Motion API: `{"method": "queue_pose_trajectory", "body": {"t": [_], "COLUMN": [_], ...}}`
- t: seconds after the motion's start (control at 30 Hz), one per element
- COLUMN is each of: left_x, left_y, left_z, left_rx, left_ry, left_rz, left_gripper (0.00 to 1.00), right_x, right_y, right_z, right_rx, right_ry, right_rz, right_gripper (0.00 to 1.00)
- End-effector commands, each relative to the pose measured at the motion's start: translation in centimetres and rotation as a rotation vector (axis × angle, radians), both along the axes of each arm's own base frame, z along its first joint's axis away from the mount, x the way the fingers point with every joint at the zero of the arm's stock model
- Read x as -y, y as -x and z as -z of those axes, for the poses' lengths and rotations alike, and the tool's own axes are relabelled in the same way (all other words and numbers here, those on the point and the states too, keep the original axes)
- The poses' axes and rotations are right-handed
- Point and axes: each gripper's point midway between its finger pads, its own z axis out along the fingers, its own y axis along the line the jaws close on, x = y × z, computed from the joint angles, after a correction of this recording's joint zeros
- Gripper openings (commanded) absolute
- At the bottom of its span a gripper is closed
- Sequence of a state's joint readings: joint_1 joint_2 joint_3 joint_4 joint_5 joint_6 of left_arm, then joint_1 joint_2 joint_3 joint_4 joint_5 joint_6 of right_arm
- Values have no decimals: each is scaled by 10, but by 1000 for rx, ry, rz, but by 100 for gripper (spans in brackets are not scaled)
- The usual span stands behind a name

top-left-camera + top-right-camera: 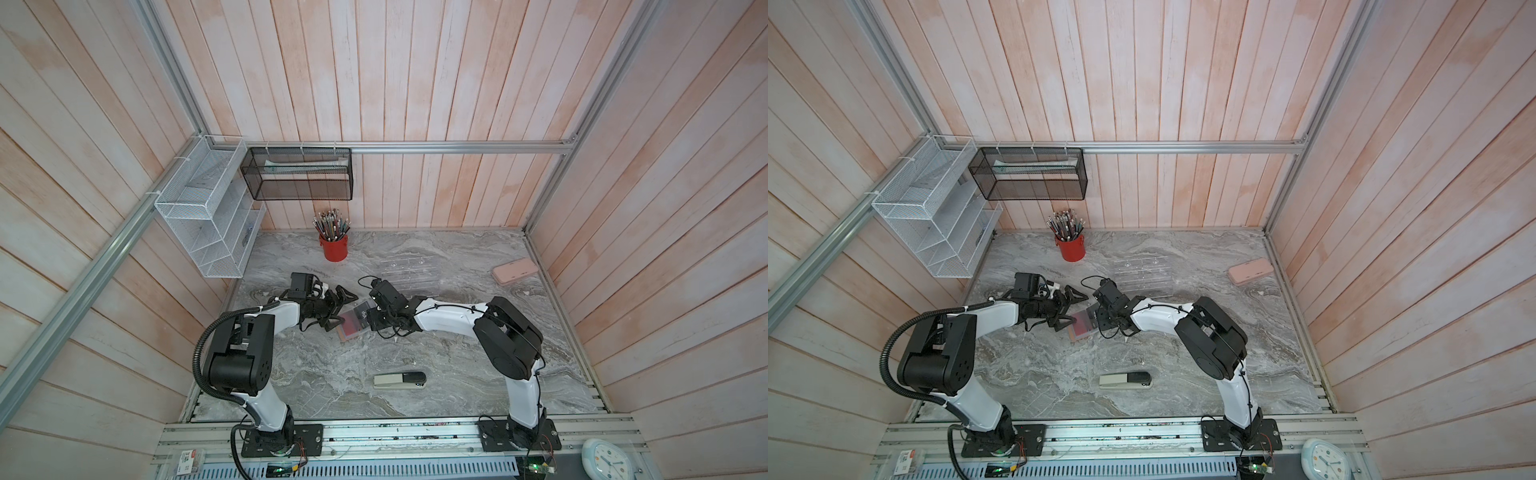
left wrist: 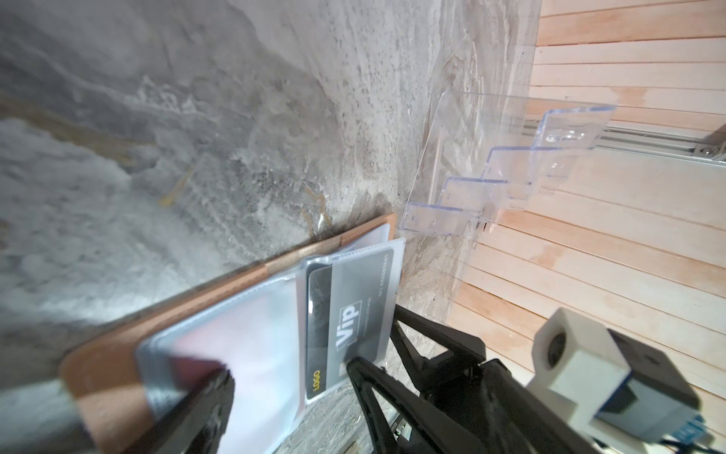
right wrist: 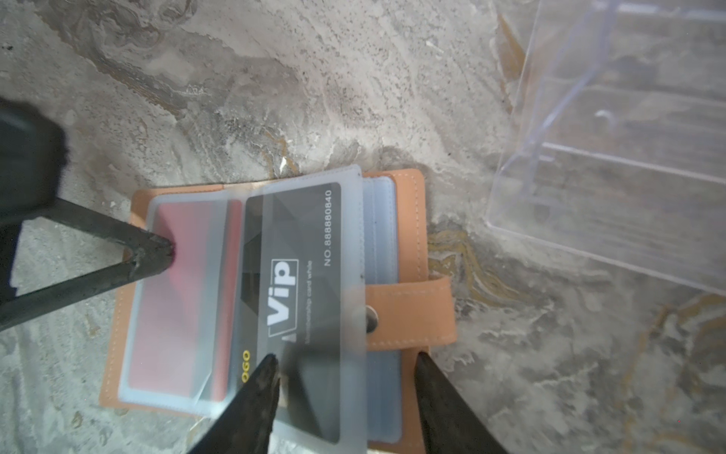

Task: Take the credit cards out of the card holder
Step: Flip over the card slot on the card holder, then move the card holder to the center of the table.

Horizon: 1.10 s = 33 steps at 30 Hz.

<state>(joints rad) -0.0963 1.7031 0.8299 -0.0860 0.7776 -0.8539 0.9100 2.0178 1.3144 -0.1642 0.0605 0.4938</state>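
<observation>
The small tan leather-look folding card holder (image 1: 348,336) lies spread open and flat near the middle of the grey marbled table (image 1: 457,365), between the two arms. Its clear plastic sleeves face up. Its snap tab (image 3: 408,310) sticks out on the side toward the clear acrylic stepped rack (image 1: 409,274).

A black "VIP" card (image 3: 298,275) sits in a raised sleeve. A red card (image 3: 184,295) sits in the sleeve lying flat beside it. Both cards have their long sides parallel to the holder's fold and a short end facing the right pincer (image 3: 345,355).

The right pincer's jaws stand partly apart, straddling the near end of the black card's sleeve. One fingertip (image 3: 271,365) is at the sleeve, and nothing is clamped.

The left pincer (image 1: 338,311) is spread wide, with one fingertip (image 3: 157,251) pressing on the red card's sleeve.

The rack stands close behind the holder. Bare table stretches toward the grey-and-black stapler (image 1: 399,380) on the near side. The pink rounded case (image 1: 514,271) and the red cup of pencils (image 1: 333,249) are well apart from the holder.
</observation>
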Motion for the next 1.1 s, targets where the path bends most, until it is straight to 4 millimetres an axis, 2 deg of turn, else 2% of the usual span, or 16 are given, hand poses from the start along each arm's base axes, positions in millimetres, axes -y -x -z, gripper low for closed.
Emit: {"method": "queue_pose_trajectory", "body": {"t": [0.0, 0.17, 0.33, 0.53, 0.73, 0.87, 1.07], "left_x": [-4, -4, -3, -6, -12, -15, -16], "left_y": [5, 4, 9, 10, 11, 13, 14], "left_z": [17, 21, 29, 29, 32, 34, 33], "left_rx": [-24, -31, -53, -55, -66, -71, -72], "left_ry": [-27, -28, -3, 0, -5, -3, 2], "left_rz": [2, 3, -4, -12, -22, -27, -26], "left_gripper": [100, 100, 100, 100, 100, 100, 100], "right_x": [-9, 0, 4, -1, -5, -12, -17], "right_y": [0, -11, -13, -8, -4, 1, 3], "right_z": [-10, -9, -11, -19, -4, -2, 6], "right_rx": [-8, 63, 110, 130, 91, 97, 126], "right_ry": [-18, 88, 152, 96, 104, 100, 172], "right_rz": [-10, 49, 76, 74, 65, 54, 41], "right_gripper": [57, 59, 60, 60, 60, 61, 67]}}
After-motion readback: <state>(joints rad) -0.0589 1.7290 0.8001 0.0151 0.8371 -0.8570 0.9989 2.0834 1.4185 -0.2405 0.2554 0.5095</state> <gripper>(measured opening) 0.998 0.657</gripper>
